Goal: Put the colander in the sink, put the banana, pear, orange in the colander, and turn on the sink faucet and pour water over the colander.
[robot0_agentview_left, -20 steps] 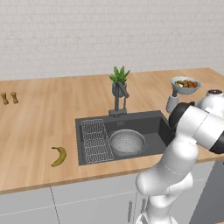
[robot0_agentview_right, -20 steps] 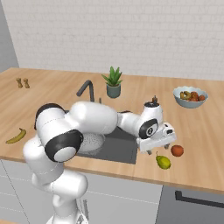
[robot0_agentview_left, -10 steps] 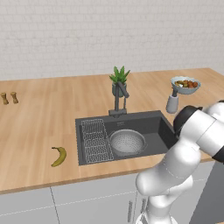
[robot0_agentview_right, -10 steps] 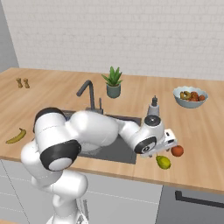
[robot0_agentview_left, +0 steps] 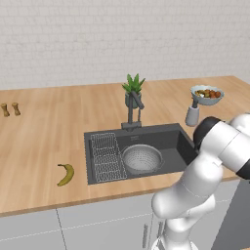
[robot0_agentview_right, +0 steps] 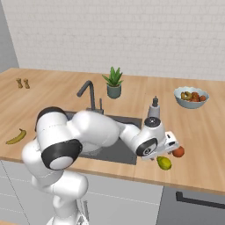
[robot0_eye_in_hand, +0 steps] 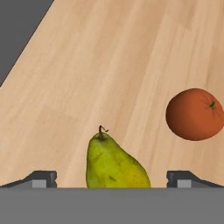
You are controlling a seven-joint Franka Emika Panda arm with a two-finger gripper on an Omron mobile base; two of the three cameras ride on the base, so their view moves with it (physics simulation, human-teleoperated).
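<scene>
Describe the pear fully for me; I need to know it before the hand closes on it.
The pear is yellow-green with darker flecks, smooth-skinned, rounded at the base and narrowing to a neck tipped by a short dark stem. It lies on its side on the wooden counter, right of the sink, stem pointing away from the hand. It sits between the open fingers; contact cannot be judged. The orange rests apart from it.

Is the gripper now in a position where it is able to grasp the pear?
Probably yes. In the hand view the pear lies between the two open fingertips of the gripper, nothing between them. The orange sits apart to one side, outside the jaws, so it should not interfere.
</scene>
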